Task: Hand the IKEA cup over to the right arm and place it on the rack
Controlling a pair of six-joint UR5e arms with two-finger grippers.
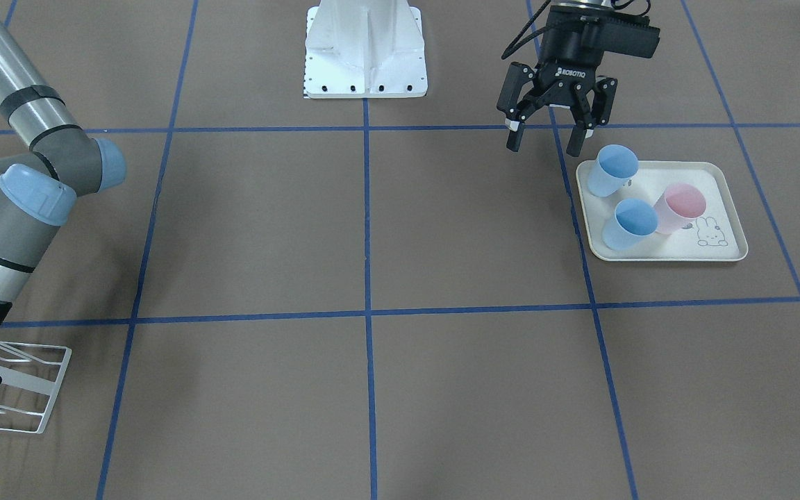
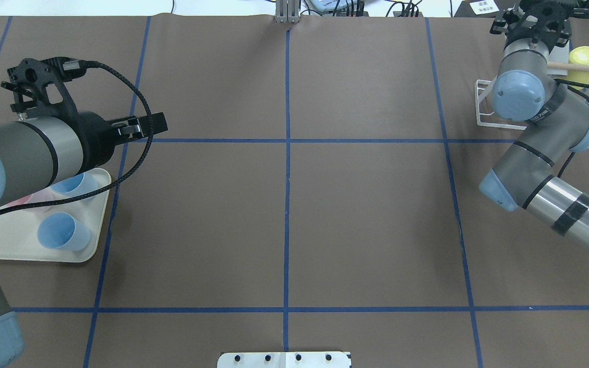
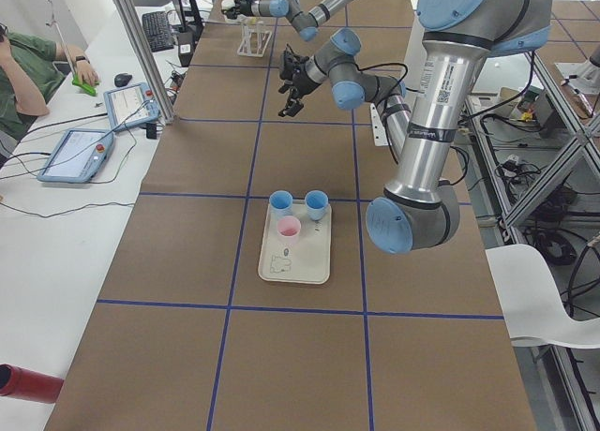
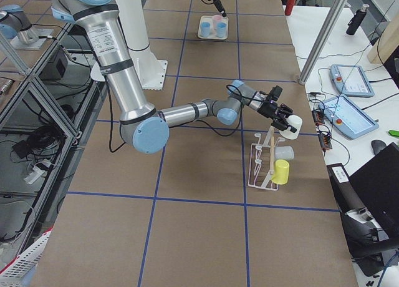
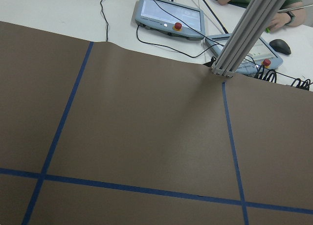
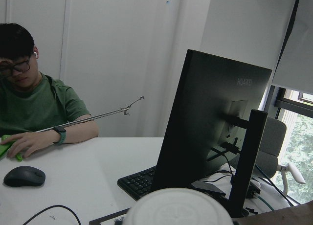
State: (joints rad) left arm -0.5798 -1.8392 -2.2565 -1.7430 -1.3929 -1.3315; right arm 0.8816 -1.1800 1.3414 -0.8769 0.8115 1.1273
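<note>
In the exterior right view my right gripper is shut on a white IKEA cup, holding it just above the top of the white wire rack. The cup's rim fills the bottom of the right wrist view. A yellow cup and a grey cup sit on the rack. My left gripper hangs open and empty above the table, on the rack side of the cream tray.
The tray holds two blue cups and a pink cup. The robot base stands at the table's middle edge. Tablets, a monitor and a seated person are beyond the table by the rack.
</note>
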